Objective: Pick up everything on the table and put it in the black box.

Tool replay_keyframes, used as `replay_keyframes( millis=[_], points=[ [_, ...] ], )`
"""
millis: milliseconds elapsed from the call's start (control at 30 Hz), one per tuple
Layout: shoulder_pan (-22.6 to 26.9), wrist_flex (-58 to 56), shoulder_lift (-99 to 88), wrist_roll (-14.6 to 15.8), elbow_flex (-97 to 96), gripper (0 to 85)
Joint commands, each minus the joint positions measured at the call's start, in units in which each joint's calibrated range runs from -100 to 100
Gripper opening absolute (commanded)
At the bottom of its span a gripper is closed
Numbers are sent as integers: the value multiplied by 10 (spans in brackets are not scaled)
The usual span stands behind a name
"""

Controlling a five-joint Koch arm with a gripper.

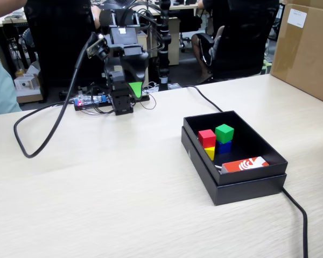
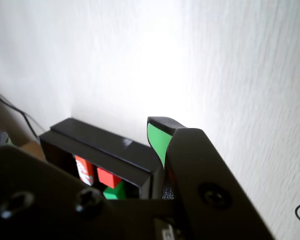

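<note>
Table (image 1: 124, 188) lies bare of cubes, and the black box (image 1: 234, 185) at its right in the fixed view holds all four: red cube (image 1: 206, 137) on yellow cube (image 1: 210, 153), green cube (image 1: 224, 133) on blue cube (image 1: 223, 146), beside an orange-and-white card (image 1: 246, 164). Little seems left to go wrong, though a careless sweep could topple those stacks or snag the cable (image 1: 43, 134). Gripper (image 1: 133, 90) sits folded by its base, holding nothing; only one green-faced tip shows, so I cannot tell its opening.

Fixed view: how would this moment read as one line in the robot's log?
cubes: red, green, yellow, blue all in black box | table: no cubes left | gripper: away from box, jaws unclear
</note>
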Motion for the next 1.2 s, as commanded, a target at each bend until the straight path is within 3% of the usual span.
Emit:
replay_keyframes(
  millis=[0,467,800,1167],
  points=[
    [-8,66,-99,-3,-37,536],
    [-16,239,-166,-5,-310,547],
    [-16,585,-166,-48,-635,536],
    [-16,511,-166,-48,-671,503]
  ],
)
